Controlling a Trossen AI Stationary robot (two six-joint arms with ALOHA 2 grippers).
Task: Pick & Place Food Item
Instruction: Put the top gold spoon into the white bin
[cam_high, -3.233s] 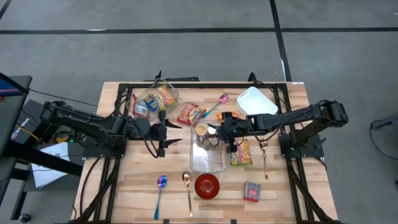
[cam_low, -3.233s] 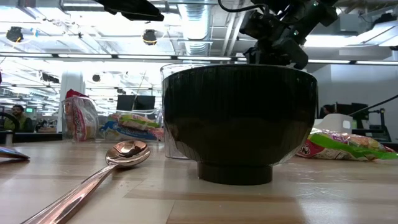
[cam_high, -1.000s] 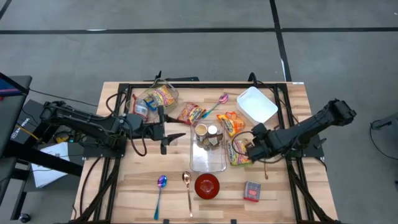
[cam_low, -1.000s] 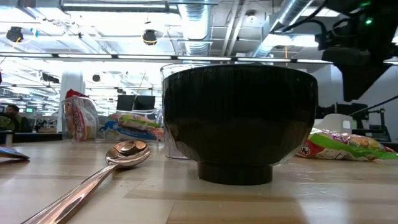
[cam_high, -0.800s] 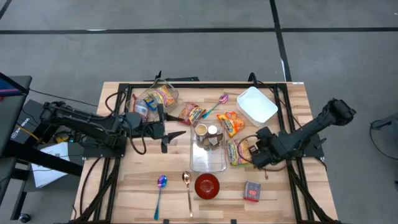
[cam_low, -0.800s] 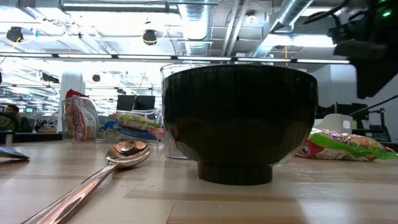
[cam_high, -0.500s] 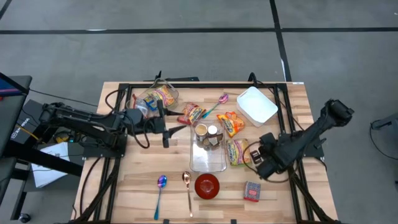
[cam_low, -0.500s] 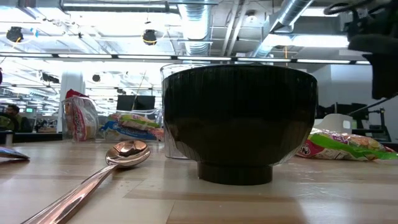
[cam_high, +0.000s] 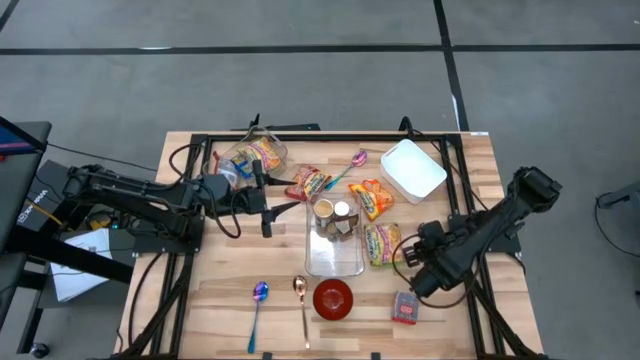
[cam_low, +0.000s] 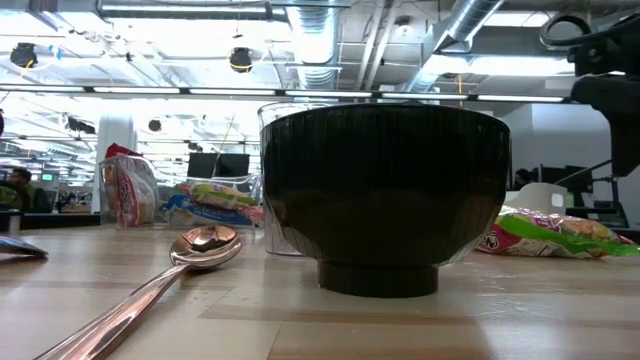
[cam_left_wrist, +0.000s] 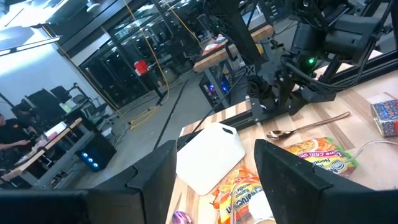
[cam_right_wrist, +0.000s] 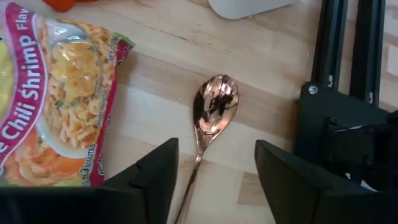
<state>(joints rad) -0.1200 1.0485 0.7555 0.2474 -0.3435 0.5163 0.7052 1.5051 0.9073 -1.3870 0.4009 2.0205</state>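
- My right gripper (cam_high: 418, 282) hangs over the front right part of the table (cam_high: 230, 300), between the noodle packet (cam_high: 381, 243) and the small box (cam_high: 405, 307). Its fingers (cam_right_wrist: 149, 180) stand apart with nothing between them.
- Its wrist view looks down on a copper spoon (cam_right_wrist: 208, 124) lying on bare wood just beside the noodle packet (cam_right_wrist: 56, 99); neither is touched.
- My left gripper (cam_high: 268, 210) waits over the left middle of the table, jaws parted and empty.
- The task's food lies in several places: the noodle packet beside the clear tub (cam_high: 334, 240), an orange snack bag (cam_high: 372, 197) near the white tray (cam_high: 412, 168), and a red packet (cam_high: 307, 183) behind the tub. The tub already holds some small round items.
- Judgement: I am between grasps; no item is in hand and which food comes next cannot be told.
- Next move, as I judge it: centre the right gripper over a chosen packet, descend, and close across its narrow side without catching the spoon.
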